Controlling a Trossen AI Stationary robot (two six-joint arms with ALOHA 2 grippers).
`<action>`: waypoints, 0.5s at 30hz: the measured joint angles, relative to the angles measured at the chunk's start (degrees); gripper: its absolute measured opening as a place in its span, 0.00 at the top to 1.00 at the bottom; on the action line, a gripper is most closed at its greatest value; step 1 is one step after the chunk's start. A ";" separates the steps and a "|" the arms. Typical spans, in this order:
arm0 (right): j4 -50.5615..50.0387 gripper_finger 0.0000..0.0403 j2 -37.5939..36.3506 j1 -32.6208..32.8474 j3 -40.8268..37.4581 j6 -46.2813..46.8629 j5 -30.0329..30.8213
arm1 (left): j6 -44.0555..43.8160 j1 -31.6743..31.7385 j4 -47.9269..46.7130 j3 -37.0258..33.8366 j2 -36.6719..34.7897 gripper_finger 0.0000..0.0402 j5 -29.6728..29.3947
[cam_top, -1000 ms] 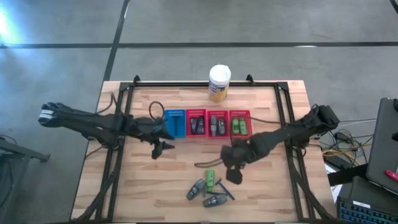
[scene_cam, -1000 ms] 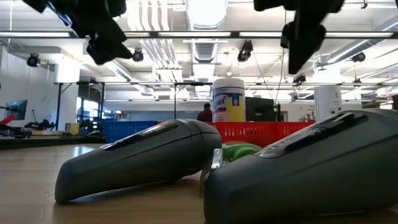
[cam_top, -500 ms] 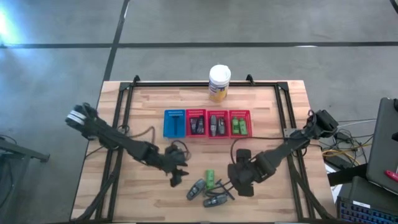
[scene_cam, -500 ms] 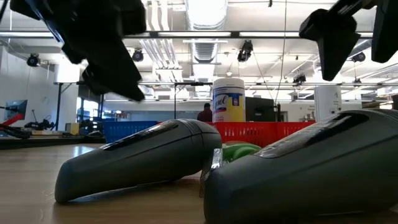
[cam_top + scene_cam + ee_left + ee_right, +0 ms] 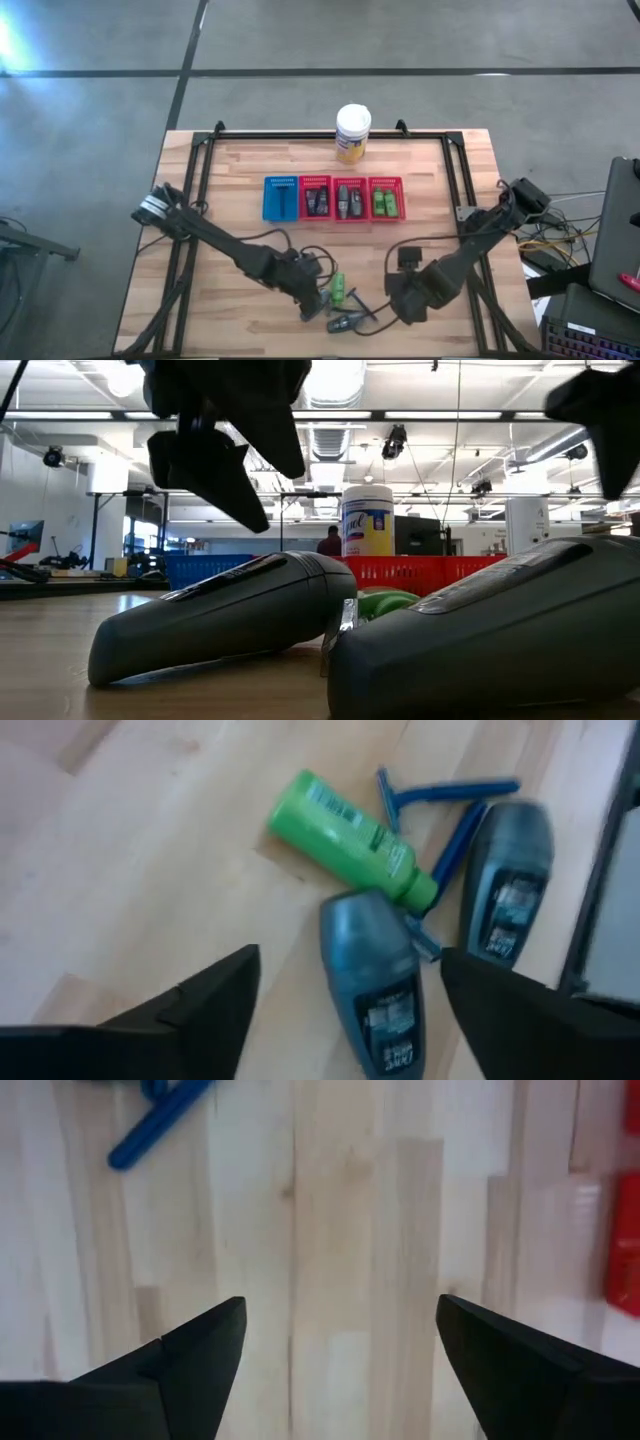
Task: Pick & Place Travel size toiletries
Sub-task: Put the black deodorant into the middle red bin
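Left wrist view: left gripper [image 5: 345,995], fingers spread wide, nothing held, poised over a grey oval deodorant tube [image 5: 373,982]. Tube lies flat on the bare table [image 5: 130,870], its cap touching the green mini bottle [image 5: 345,828]; second grey tube [image 5: 508,895] and blue razors [image 5: 440,792] just beside. Likely light, rigid, smooth plastic, prone to slip; best pinched across the narrow sides at mid-body. Right gripper [image 5: 340,1345], equally wide and empty, hovers over bare wood near the cluster.

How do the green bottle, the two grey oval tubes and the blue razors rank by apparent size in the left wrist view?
1. Two grey oval tubes: bulkiest, alike; the nearer one may gain from closeness.
2. Green bottle: similar length, slimmer.
3. Blue razors: thinnest, partly hidden.
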 joint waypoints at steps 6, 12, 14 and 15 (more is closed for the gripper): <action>-0.07 0.18 -0.86 2.75 -3.72 6.10 0.87 | -3.04 -0.06 -5.86 7.79 6.01 0.10 4.74; 0.05 0.14 -0.86 4.22 -6.25 10.38 0.85 | -5.29 -0.33 -12.73 15.16 12.61 0.09 7.14; 0.13 0.12 -0.86 4.39 -6.55 11.28 0.84 | -5.62 -0.39 -16.29 17.16 14.62 0.10 7.12; 0.23 0.12 -0.89 4.38 -6.62 11.69 0.85 | -5.72 -0.39 -17.31 17.95 15.48 0.10 7.04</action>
